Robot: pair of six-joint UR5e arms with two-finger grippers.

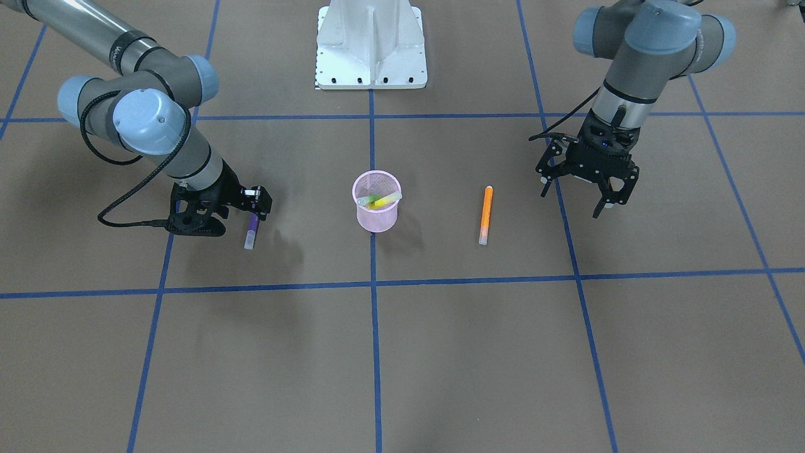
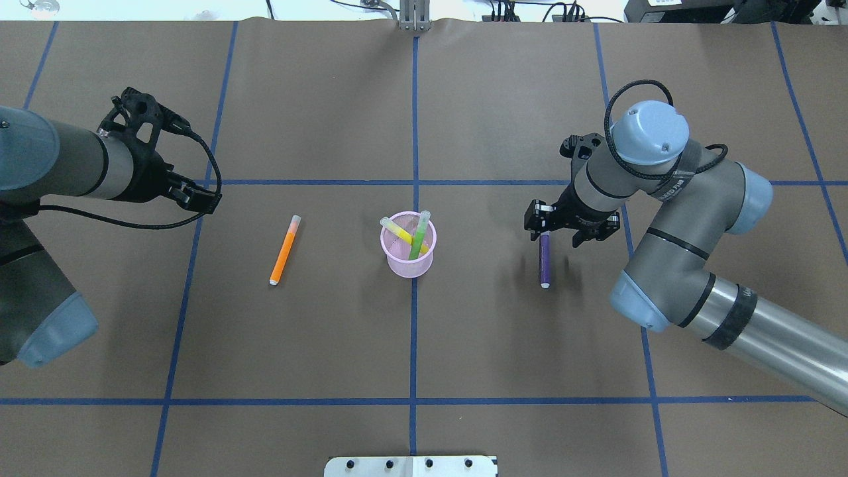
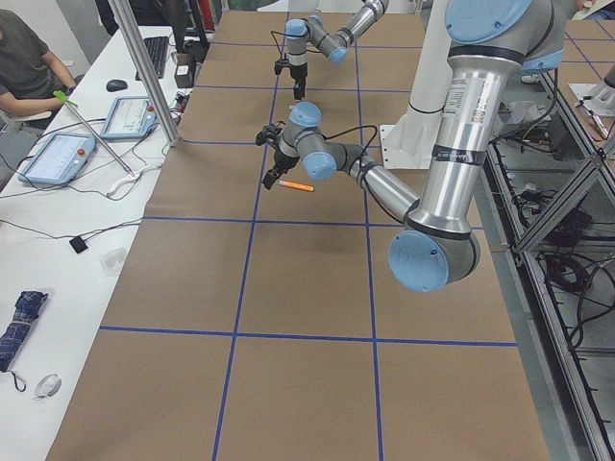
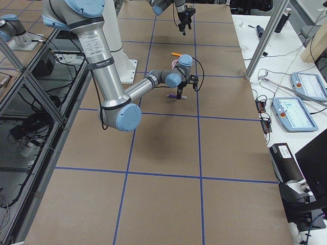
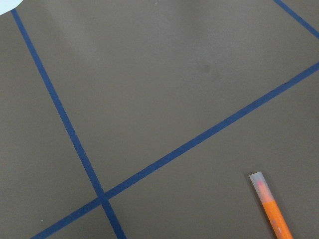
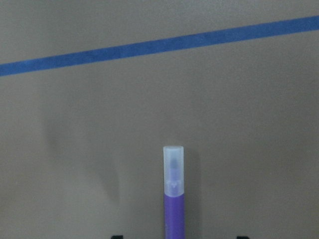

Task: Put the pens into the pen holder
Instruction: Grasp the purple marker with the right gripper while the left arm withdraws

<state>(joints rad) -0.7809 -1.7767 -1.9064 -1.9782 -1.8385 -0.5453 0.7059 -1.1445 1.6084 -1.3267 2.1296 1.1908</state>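
The pink mesh pen holder (image 1: 376,217) (image 2: 407,262) stands mid-table with the yellow pen (image 2: 397,230) and the green pen (image 2: 419,238) leaning inside it. The purple pen (image 2: 544,262) (image 1: 251,231) (image 6: 174,199) lies on the table. My right gripper (image 2: 544,232) (image 1: 253,214) is low over its far end, open; the fingertips (image 6: 116,236) show well apart on either side of it. The orange pen (image 2: 284,250) (image 1: 485,214) (image 5: 271,209) lies alone on the table. My left gripper (image 2: 202,199) (image 1: 572,201) hangs open and empty, apart from the orange pen.
The white robot base (image 1: 371,50) (image 2: 411,466) stands at the table's robot-side edge. Blue tape lines (image 2: 415,132) form a grid on the brown table cover. Side desks with tablets and cables (image 3: 77,144) run along the far side of the table.
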